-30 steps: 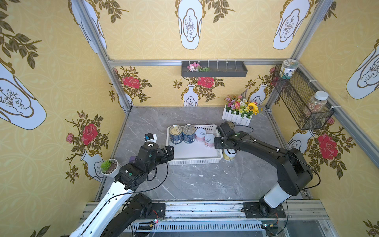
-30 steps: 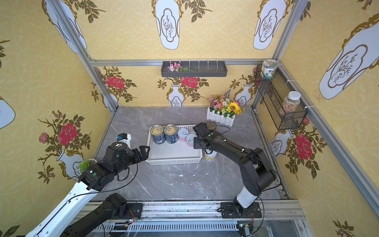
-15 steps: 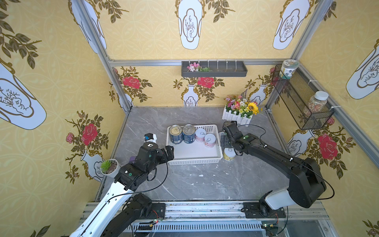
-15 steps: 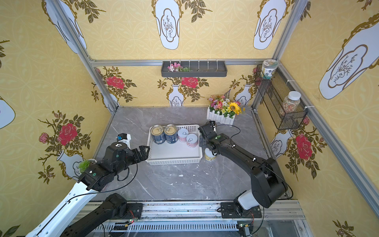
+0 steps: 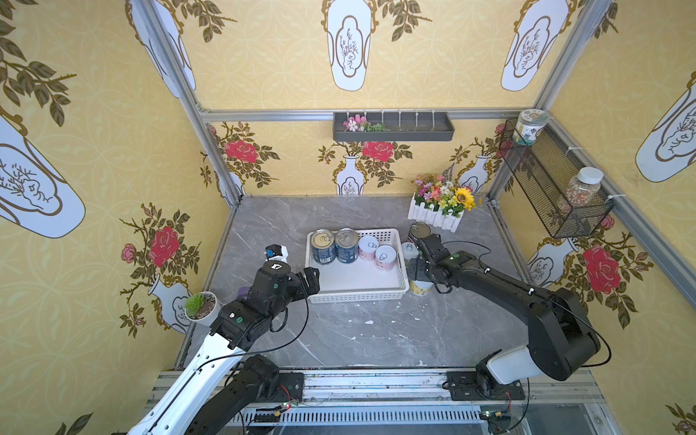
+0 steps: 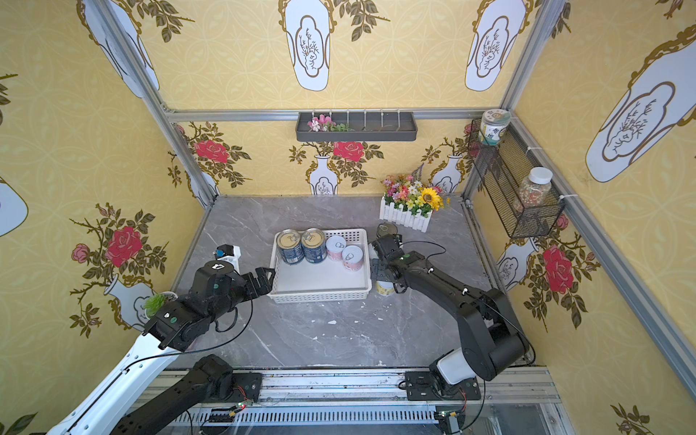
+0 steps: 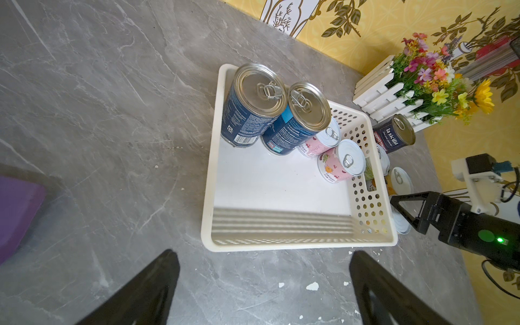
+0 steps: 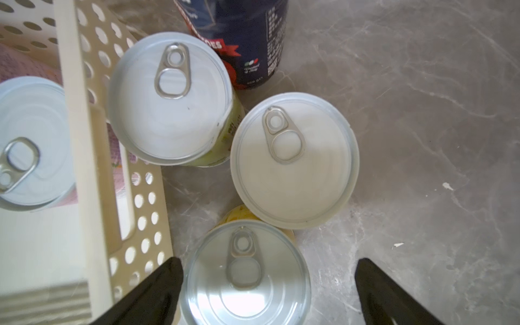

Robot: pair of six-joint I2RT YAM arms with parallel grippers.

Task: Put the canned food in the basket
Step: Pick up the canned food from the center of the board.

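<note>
Four cans are home and four are left to go: two tall blue cans (image 5: 323, 246) and two pink cans (image 5: 385, 257) stand upright toward the far side of the basket (image 5: 357, 298). The rest sit in a tight cluster on the table (image 5: 339, 339) just outside the wall on the right arm's side. The right gripper (image 8: 268, 260) hangs over the yellow can (image 8: 244, 281), jaws spread wide and pinching nothing. Here's the catch: the can sits off-centre between them, close to the finger (image 8: 152, 298) on the basket side, with plenty of air on the other side. That finger is also right beside the perforated wall. Come down like this and it could land on the rim or wedge between wall and can, shoving the basket or tipping the can. Close up uneven and the near finger would sweep the can sideways before anything grips. The neighbours are tight too: the plain white-lidded can (image 8: 294, 160) nearly touches it, the green can (image 8: 171, 98) is just beyond, and the dark can (image 8: 247, 42) stands by them near the flower box (image 5: 433, 218). One nudge could knock another over. On the lift, the can's bottom must clear the rim or it may clip and slip out. The left gripper (image 7: 264, 251) waits at the basket's near corner, jaws spread and empty, and a shoved basket would slide toward it.
</note>
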